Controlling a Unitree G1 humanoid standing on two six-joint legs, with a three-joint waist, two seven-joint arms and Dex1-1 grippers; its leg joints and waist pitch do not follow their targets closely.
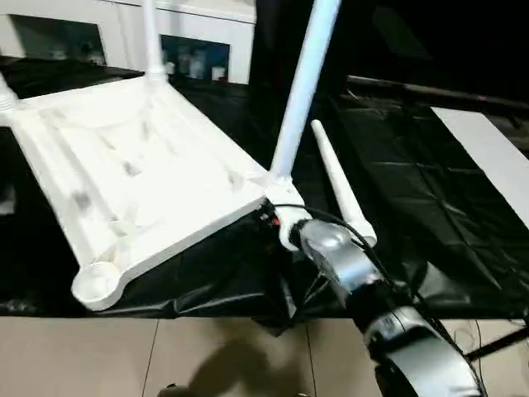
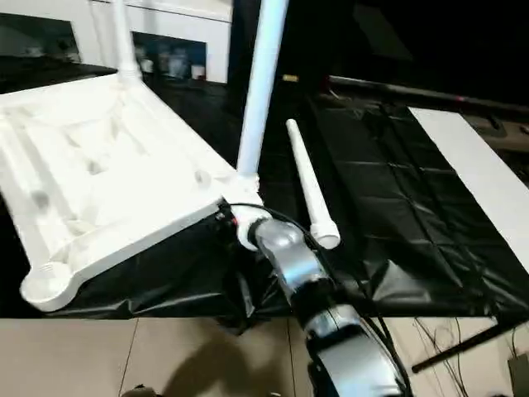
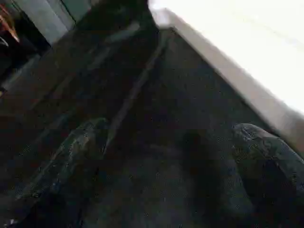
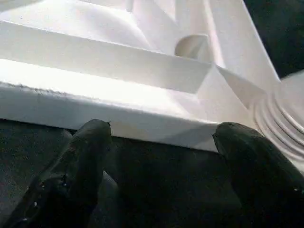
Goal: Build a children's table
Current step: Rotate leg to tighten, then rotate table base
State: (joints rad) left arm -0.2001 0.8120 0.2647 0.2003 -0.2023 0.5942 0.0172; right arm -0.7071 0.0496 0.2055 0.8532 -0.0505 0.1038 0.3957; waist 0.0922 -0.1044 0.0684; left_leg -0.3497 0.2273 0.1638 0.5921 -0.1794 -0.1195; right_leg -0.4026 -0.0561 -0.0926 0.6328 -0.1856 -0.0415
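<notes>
Three legs (image 1: 302, 91) stand upright in sockets of the tabletop (image 1: 132, 178), which lies ribs-up across the counter's (image 1: 430, 190) left half, one empty socket (image 1: 95, 281) at the near edge. A loose leg (image 1: 339, 186) lies beside it; black sheet is bare rightward. The right hand (image 4: 159, 142), fingers apart, faces the tabletop's near-right rim. The left hand (image 3: 166, 142) hovers spread over dark sheet.

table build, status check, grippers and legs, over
Both grippers open, empty: left gripper over black sheet, right gripper at tabletop edge. Three legs socketed; loose leg lies beside.
</notes>
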